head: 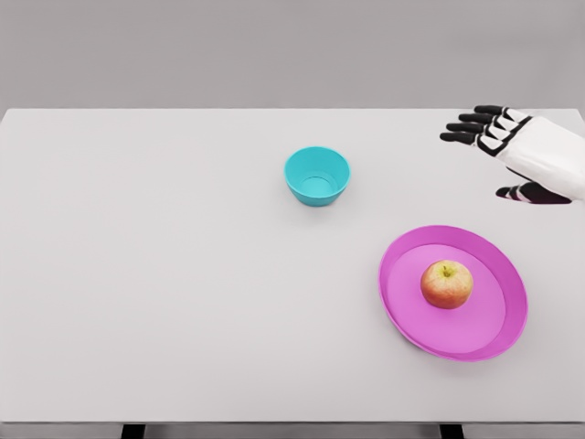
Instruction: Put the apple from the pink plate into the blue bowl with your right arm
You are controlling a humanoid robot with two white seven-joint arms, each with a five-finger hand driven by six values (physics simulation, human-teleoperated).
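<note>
- I've got the tabletop [164,302] wide and pale in front of me, and the risk starts here: it's smooth, so if the apple slips out of a loose grasp I reckon it rolls a long way, maybe off an edge.
- The pink plate [494,343] sits near the right front, shallow-rimmed; a careless approach from above could catch that rim and tip or shove the plate along with its load.
- My right hand [512,151] hovers at the far right, well apart from the plate, fingers spread and released, grasping nothing. It must come down and toward me, and coming in too low would knock the fruit sideways.
- The blue bowl [317,176] stands mid-table, small and probably light; a late or off-centre drop could bounce off its lip.
- The apple [447,283] rests on the plate, roughly centred, upright with stem up, red blushing to yellow, round and glossy, likely slippery between hard fingers.
- Left hand isn't showing.
</note>
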